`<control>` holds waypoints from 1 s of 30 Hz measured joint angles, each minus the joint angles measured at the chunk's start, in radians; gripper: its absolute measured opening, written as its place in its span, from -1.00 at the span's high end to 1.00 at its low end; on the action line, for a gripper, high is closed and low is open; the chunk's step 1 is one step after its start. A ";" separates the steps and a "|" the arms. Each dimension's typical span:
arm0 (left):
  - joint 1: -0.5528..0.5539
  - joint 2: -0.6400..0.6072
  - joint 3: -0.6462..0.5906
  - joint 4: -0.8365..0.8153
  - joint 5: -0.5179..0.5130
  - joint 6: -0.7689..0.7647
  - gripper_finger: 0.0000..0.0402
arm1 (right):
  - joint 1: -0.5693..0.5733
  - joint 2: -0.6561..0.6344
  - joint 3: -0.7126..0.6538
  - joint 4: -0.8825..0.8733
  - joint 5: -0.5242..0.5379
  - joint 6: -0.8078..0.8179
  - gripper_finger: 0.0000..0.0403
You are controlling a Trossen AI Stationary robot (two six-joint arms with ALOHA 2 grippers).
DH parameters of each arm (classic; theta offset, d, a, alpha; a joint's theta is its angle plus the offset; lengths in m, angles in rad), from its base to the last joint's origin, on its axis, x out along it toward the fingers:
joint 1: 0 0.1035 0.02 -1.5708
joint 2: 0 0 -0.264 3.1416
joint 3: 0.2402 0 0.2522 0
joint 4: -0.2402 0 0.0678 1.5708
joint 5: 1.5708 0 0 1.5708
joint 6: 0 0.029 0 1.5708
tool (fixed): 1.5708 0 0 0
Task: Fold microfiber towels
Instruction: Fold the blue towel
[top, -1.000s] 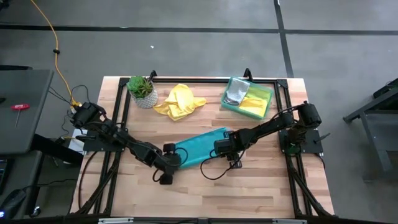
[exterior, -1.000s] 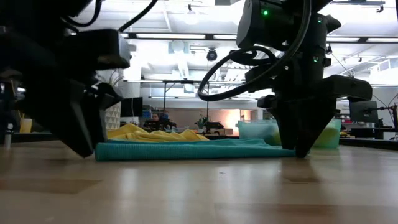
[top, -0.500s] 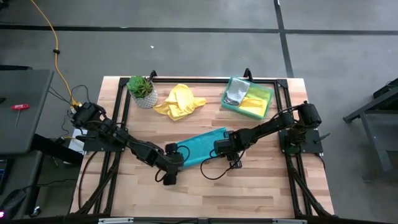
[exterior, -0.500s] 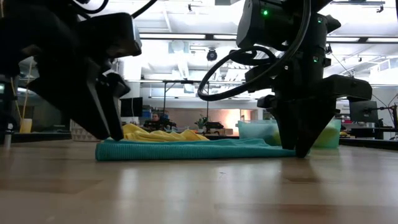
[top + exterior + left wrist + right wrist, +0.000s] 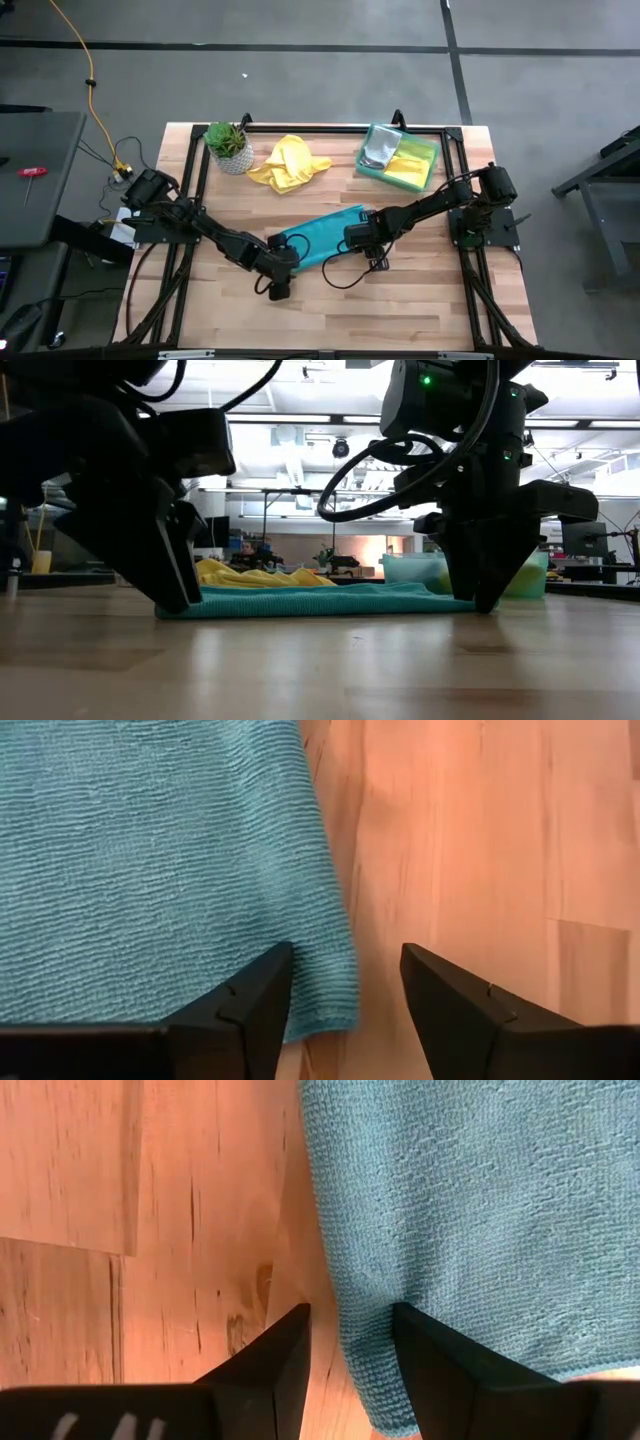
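Observation:
A teal towel (image 5: 322, 238) lies flat and folded on the wood in the middle of the table. My left gripper (image 5: 345, 970) is open at the towel's left near corner, slanting down. One finger is over the cloth (image 5: 150, 850) and the other over bare wood. My right gripper (image 5: 350, 1330) points straight down at the towel's right end (image 5: 440, 598). It is open and also straddles the towel's edge (image 5: 335, 1280). In the low view both grippers (image 5: 180, 595) (image 5: 480, 595) reach down to table level. My left gripper has one fingertip (image 5: 262, 982) over the towel just inside its corner (image 5: 330, 1010); whether it touches the cloth I cannot tell. My right gripper comes from above, one fingertip (image 5: 425, 1342) standing on the towel's top layer close to its edge, the other (image 5: 285, 1345) on bare wood. The towel lies flat under it.
A crumpled yellow towel (image 5: 288, 165) lies at the back, beside a small potted plant (image 5: 228, 145). A green tray (image 5: 428, 172) at the back right holds grey and yellow cloths. Bare wood stretches along the near side (image 5: 330, 315).
My left gripper has moved toward the table's right, from beside the towel's left end to over its corner. It has also rolled a little and sunk slightly. The towel and my right gripper have stayed where they were.

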 joint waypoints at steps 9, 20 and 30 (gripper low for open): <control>-0.020 0.005 0.002 -0.071 -0.032 -0.003 0.88 | 0.000 0.000 0.000 0.008 0.000 0.114 0.34; -0.021 0.000 0.006 -0.186 -0.033 0.210 0.98 | 0.001 0.000 0.000 0.105 -0.008 0.435 0.34; -0.003 -0.004 0.007 -0.226 -0.041 0.342 0.97 | 0.051 0.000 0.000 0.154 -0.008 0.415 0.34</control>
